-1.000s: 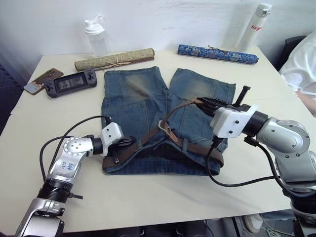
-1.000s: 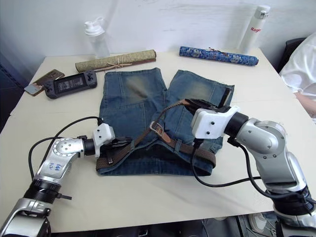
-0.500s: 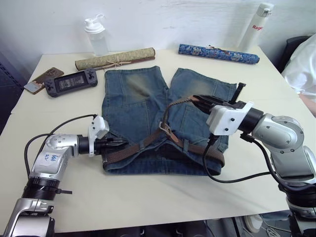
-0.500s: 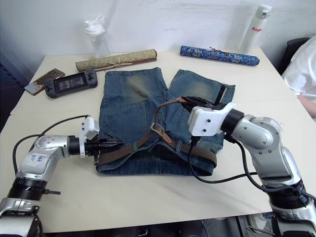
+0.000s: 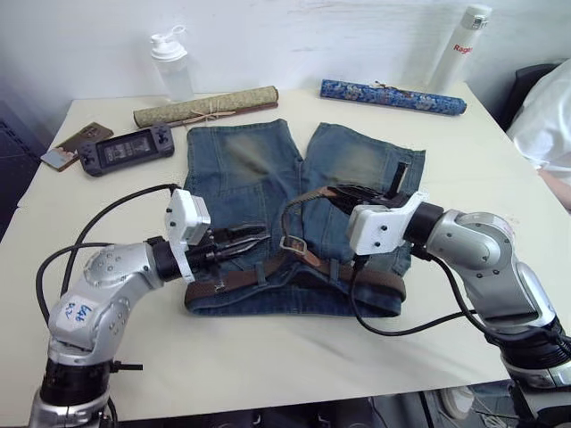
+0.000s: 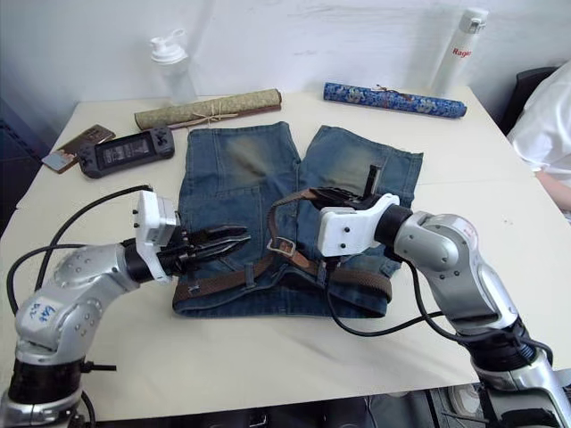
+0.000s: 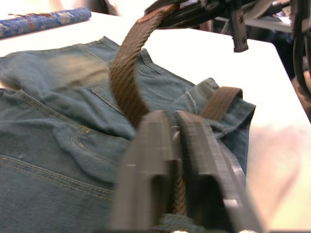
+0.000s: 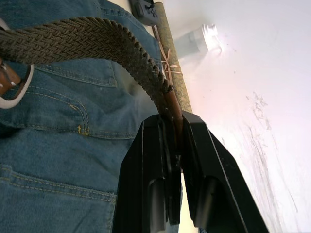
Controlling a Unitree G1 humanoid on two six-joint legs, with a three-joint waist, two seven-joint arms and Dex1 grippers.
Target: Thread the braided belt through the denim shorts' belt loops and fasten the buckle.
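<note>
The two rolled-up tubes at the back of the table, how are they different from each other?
The rolled blue patterned tube lies at the far right, near the white bottle. The rolled olive-tan tube lies at the far left, near the clear bottle. The olive-tan one is plainer and tied round the middle with string; the blue one has a bright pattern. Both are long, thin rolls lying flat beyond the denim shorts.

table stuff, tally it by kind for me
bottles: 2, clear one, white one
rolled cloths: 2, olive, blue
handhelds: 2, game console, phone
clothing: 2, shorts, belt
total: 8
</note>
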